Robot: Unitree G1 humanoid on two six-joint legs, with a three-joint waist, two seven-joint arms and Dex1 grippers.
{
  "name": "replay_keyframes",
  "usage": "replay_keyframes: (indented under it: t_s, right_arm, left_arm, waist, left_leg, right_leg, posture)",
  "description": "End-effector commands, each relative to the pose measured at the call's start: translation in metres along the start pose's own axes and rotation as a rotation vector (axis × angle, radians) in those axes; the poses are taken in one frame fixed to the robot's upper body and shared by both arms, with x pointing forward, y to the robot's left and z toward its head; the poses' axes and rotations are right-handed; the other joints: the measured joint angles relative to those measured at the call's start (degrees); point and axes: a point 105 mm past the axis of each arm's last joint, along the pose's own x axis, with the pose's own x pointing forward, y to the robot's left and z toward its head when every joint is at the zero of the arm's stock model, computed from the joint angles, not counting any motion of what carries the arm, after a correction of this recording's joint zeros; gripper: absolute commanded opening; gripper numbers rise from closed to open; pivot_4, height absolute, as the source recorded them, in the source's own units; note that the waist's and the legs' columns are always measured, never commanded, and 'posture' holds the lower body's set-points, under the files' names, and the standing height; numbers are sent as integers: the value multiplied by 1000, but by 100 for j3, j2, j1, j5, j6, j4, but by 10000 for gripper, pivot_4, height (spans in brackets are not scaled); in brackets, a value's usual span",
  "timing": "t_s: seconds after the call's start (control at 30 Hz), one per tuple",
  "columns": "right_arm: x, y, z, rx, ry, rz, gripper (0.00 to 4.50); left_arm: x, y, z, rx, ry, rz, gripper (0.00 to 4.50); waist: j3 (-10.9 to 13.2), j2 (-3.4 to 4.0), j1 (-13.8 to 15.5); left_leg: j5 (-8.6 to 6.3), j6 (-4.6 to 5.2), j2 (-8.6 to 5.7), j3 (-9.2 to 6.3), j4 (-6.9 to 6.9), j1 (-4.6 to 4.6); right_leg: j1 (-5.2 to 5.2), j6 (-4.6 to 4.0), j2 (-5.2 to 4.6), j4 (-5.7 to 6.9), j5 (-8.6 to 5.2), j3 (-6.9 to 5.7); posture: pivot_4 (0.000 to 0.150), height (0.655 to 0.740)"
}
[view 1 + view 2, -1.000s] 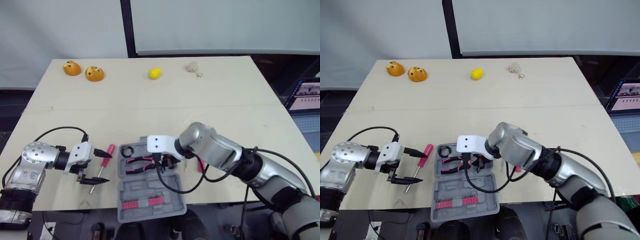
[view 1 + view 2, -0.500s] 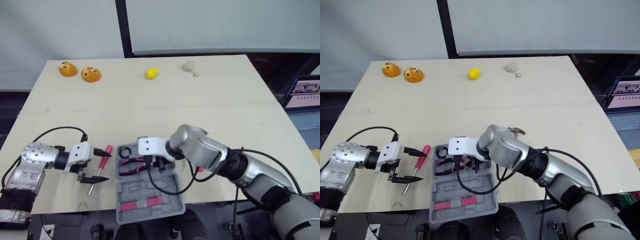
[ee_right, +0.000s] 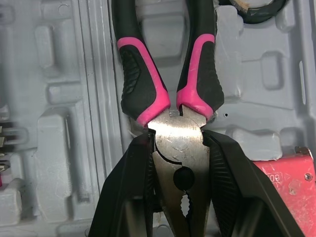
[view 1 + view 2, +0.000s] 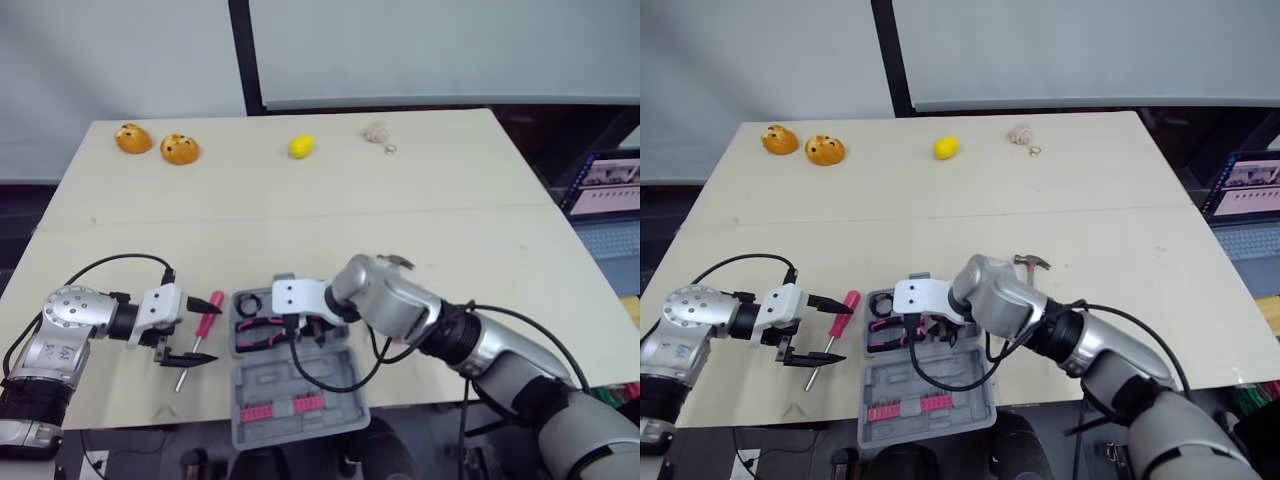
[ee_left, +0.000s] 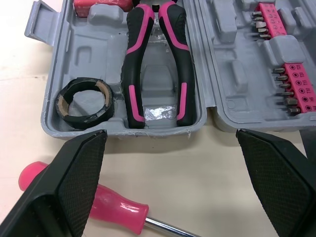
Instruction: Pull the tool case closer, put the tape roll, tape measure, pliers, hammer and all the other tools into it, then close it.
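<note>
Lying on the surface [image 4: 300, 215]: open tool case [image 4: 300, 385] at the near edge, screwdriver [image 4: 210, 314] beside it, hammer [image 4: 1032, 262], lemon [image 4: 301, 146] and two buns [image 4: 179, 149] far back.

You're looking at a pale beige table [image 4: 300, 215] that takes up the middle of the frame, with a faint seam crossing it from left to right. Along the top, behind its far edge, stands a light grey wall [image 4: 120, 60], split at upper centre-left by a black vertical post [image 4: 238, 55]. A paler panel [image 4: 420, 50] sits to the post's right. At the right edge glows a laptop screen [image 4: 612, 175]. Dark floor [image 4: 20, 215] shows at the left edge. The light is soft and even.
</note>
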Motion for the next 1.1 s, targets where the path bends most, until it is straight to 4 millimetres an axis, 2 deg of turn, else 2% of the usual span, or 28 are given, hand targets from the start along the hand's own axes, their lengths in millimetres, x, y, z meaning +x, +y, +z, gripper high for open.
replay_keyframes:
  t_s: [0.03,0.07,0.13,0.17,0.23,0.27,0.3,0.4,0.57,0.67,0.9,1.1]
  right_arm:
    - [0,1,8,-35,-23,-5,9995]
    - [-1,1,8,-32,-26,-5,9995]
    - [-5,-1,10,-21,-49,-9,20330]
    - [-10,-1,12,-11,-71,-8,23748]
    - [-22,-4,16,16,-128,-9,33373]
    - [-26,-5,17,29,-148,-13,39958]
    - [-32,-9,19,28,-200,-32,43999]
    - [-41,-14,18,57,-340,-64,44566]
    - [-30,-14,14,149,-593,-110,44566]
    - [-24,-11,14,216,-762,-126,35835]
    - [0,-8,8,277,-800,-137,471]
    - [23,-5,-12,297,-668,-149,471]
  left_arm:
    - [-8,2,4,29,10,22,45000]
    - [-8,2,5,30,9,23,45000]
    - [-7,3,6,33,5,24,45000]
    - [-7,4,7,35,2,25,45000]
    - [-7,5,10,39,-7,27,45000]
    - [-6,5,12,40,-10,27,45000]
    - [-7,6,14,43,-16,28,45000]
    - [-6,8,21,48,-34,37,45000]
    - [-5,9,25,56,-40,37,45000]
    - [-6,11,26,60,-41,42,45000]
    - [-3,12,27,61,-52,47,45000]
    - [-1,12,27,65,-54,49,45000]
  waist:
    - [0,0,0]
    - [0,0,0]
    - [0,0,4]
    - [0,0,5]
    - [0,0,10]
    - [0,0,11]
    - [0,0,14]
    - [-2,-3,21]
    - [-3,-5,26]
    - [-1,-3,-2]
    - [0,-1,14]
    - [0,-1,17]
  left_leg:
    - [0,0,0,0,0,0]
    - [0,0,0,0,0,0]
    - [0,0,0,0,0,-1]
    - [0,0,0,-1,0,-1]
    - [0,0,0,-1,0,-1]
    - [0,0,-1,-2,0,-3]
    - [0,0,-1,-3,0,-2]
    - [0,0,-2,-4,0,-2]
    - [0,-1,-3,0,-7,1]
    - [2,-6,-3,8,-11,9]
    - [5,-10,-1,7,-14,11]
    - [5,-10,-1,5,-14,11]
  right_leg:
    - [0,0,0,0,0,0]
    - [0,0,-1,0,0,0]
    - [0,0,-1,-1,0,0]
    - [0,0,-1,-1,0,1]
    - [0,0,-2,-1,0,2]
    - [0,0,-2,-1,0,2]
    - [0,0,-3,-1,0,2]
    - [0,0,-4,-3,0,2]
    - [7,1,-2,-7,0,3]
    - [6,0,6,-5,0,6]
    - [6,-1,6,-2,0,19]
    - [6,-1,3,-2,-1,29]
  posture:
    - [1500,7292]
    - [1500,7292]
    - [1500,7292]
    - [1500,7292]
    - [1500,7292]
    - [1500,7292]
    - [1500,7292]
    - [1500,7292]
    - [1500,7292]
    - [1500,7292]
    - [1500,7292]
    - [1500,7292]
